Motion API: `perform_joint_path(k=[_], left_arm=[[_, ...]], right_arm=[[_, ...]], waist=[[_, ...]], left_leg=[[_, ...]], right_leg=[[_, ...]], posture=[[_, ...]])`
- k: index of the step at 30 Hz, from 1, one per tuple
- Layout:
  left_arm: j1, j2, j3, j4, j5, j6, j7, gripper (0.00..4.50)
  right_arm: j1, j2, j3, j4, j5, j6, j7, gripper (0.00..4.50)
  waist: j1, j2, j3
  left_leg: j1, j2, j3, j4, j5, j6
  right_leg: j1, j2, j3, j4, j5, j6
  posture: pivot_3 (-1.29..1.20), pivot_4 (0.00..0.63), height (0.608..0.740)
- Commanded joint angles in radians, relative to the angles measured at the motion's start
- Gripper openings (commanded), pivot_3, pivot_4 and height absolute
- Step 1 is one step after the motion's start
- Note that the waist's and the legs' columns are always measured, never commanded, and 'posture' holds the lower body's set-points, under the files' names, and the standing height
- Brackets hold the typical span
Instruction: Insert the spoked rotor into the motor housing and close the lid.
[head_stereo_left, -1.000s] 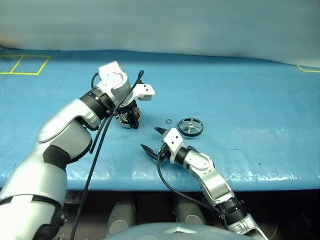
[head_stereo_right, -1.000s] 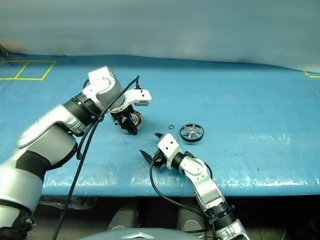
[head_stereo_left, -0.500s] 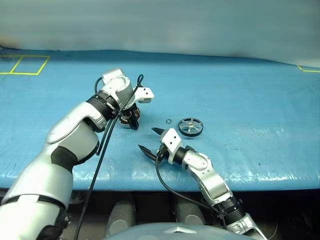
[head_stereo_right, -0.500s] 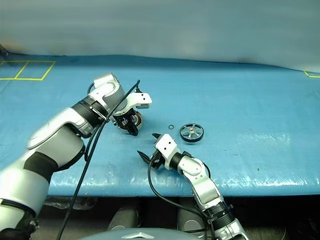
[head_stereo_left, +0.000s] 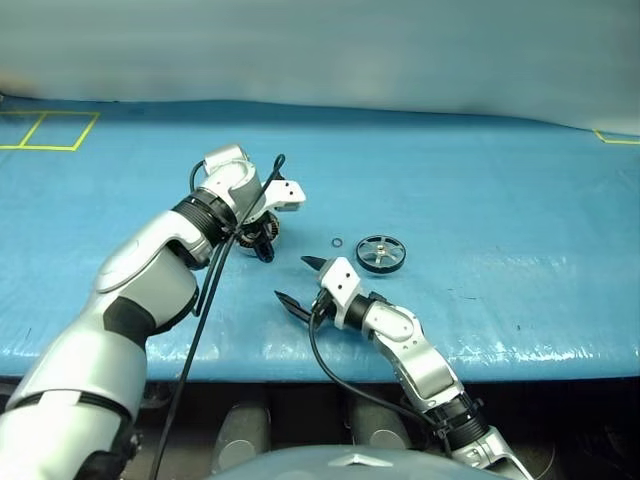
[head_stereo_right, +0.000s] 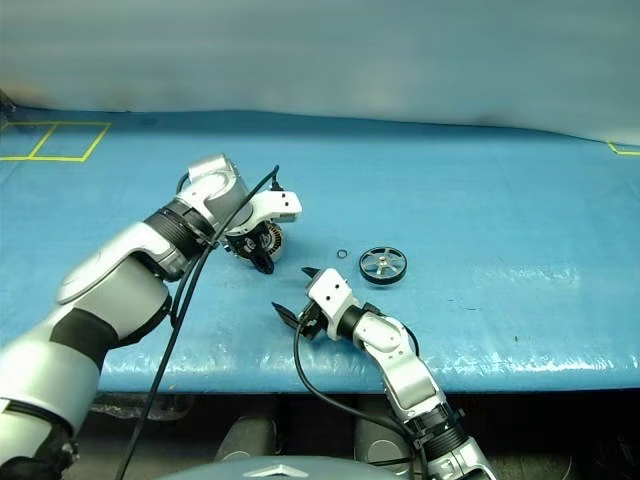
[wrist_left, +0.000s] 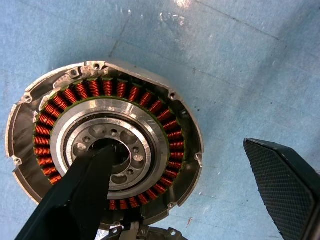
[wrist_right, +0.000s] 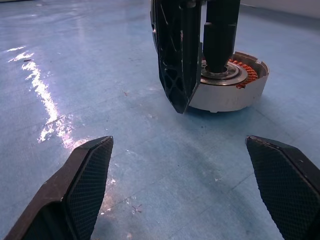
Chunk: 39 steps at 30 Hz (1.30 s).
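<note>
Claw number 1, the left claw, is seen pointing straight down over the motor housing, a round silver metal puck with a ring of copper-brown windings around a silver hub. Its fingers are spread wide and nothing is gripped: 1 black finger hangs over the hub's hollow centre, the other is set outside the rim over the blue bench. Compared with a second ago, this claw has been lowered closer to the housing, and the arm is now seen bent lower over the bench. That is judged to be a straddling approach, perhaps to steady or take hold of the housing before anything is inserted; whether contact has been made cannot be told.

The right claw is held level near the front edge of the bench, its fingers also wide apart and empty, and a slight shift to the left is seen in it over that second. It is aimed toward the housing, which shows in its wrist view just beyond the left claw's fingers.

The spoked rotor, a shiny silver metal wheel with radial spokes and a thick rim, is left lying flat on the bench, well apart from the housing and near the right claw. A tiny black ring sits just beside it.

The housing's cavity is seen open and empty of any rotor, so insertion is not yet begun.
</note>
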Motion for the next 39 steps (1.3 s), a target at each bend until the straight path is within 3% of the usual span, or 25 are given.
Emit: perform_joint_path(k=[1, 4, 9, 11, 15, 18, 24, 30, 39], left_arm=[[0.02, 0.014, 0.011, 0.008, 0.027, -0.024, 0.003, 4.5], [0.046, 0.02, 0.013, -0.004, 0.034, -0.035, 0.005, 4.5], [0.093, 0.037, 0.022, -0.03, 0.057, -0.065, 0.008, 2.98], [0.111, 0.047, 0.035, -0.049, 0.06, -0.082, 0.009, 2.98], [0.14, 0.07, 0.059, -0.089, 0.077, -0.118, 0.013, 2.17], [0.167, 0.102, 0.105, -0.142, 0.071, -0.221, 0.028, 2.17], [0.198, 0.168, 0.162, -0.182, 0.096, -0.556, 0.127, 2.17], [0.178, 0.243, 0.136, -0.124, 0.17, -1.117, 0.236, 2.17], [0.148, 0.231, 0.143, -0.115, 0.208, -1.686, 0.299, 2.17]], right_arm=[[-0.003, 0.01, 0.0, -0.043, 0.006, -0.014, -0.005, 4.47], [-0.001, 0.009, -0.002, -0.049, 0.006, -0.012, -0.01, 4.47], [0.004, 0.006, -0.004, -0.059, 0.006, -0.006, -0.016, 4.5], [0.006, 0.004, -0.004, -0.065, 0.006, -0.002, -0.017, 4.5], [0.004, -0.005, -0.008, -0.078, 0.008, 0.006, -0.017, 4.5], [0.006, -0.015, -0.019, -0.098, 0.012, 0.016, -0.02, 4.5], [0.049, -0.064, -0.036, -0.163, 0.015, 0.051, -0.017, 4.5], [0.086, -0.117, -0.064, -0.247, 0.023, 0.105, -0.021, 4.5], [0.174, -0.157, -0.091, -0.341, 0.036, 0.181, -0.034, 4.5]], waist=[[-0.001, 0.0, 0.0], [-0.001, 0.0, 0.0], [-0.004, 0.0, -0.001], [-0.004, 0.0, -0.001], [-0.005, 0.0, -0.001], [-0.005, 0.0, -0.001], [0.008, 0.0, -0.001], [0.018, -0.001, -0.001], [0.038, -0.001, -0.001]], left_leg=[[0.0, 0.0, 0.0, 0.0, 0.0, 0.0], [0.0, 0.0, 0.0, 0.0, 0.0, 0.0], [0.002, 0.0, 0.001, 0.0, 0.0, 0.0], [0.002, 0.0, 0.001, 0.0, 0.0, 0.0], [0.005, 0.0, 0.001, 0.0, 0.0, 0.0], [0.014, 0.001, 0.002, -0.002, 0.0, 0.0], [0.015, 0.001, 0.001, -0.002, 0.0, 0.0], [0.013, 0.001, 0.001, -0.002, 0.001, 0.0], [0.004, 0.0, 0.001, -0.002, 0.0, 0.0]], right_leg=[[0.0, 0.0, 0.0, 0.0, 0.0, 0.0], [0.0, 0.0, 0.0, 0.001, 0.0, 0.0], [0.001, 0.0, 0.001, 0.001, 0.0, 0.0], [0.001, 0.0, 0.001, 0.001, 0.0, 0.0], [0.004, 0.0, 0.001, 0.001, 0.0, 0.0], [0.012, 0.0, 0.002, 0.0, -0.004, -0.006], [0.013, 0.0, 0.002, 0.0, -0.004, -0.007], [0.012, 0.0, 0.002, 0.0, -0.004, -0.006], [0.006, -0.001, 0.002, -0.005, -0.001, 0.0]], posture=[[0.0, 0.15, 0.74], [0.0, 0.15, 0.74], [0.0, 0.15, 0.74], [0.0, 0.15, 0.74], [0.0, 0.15, 0.74], [0.0, 0.15, 0.74], [0.0, 0.15, 0.74], [0.0, 0.15, 0.74], [0.0, 0.15, 0.74]])
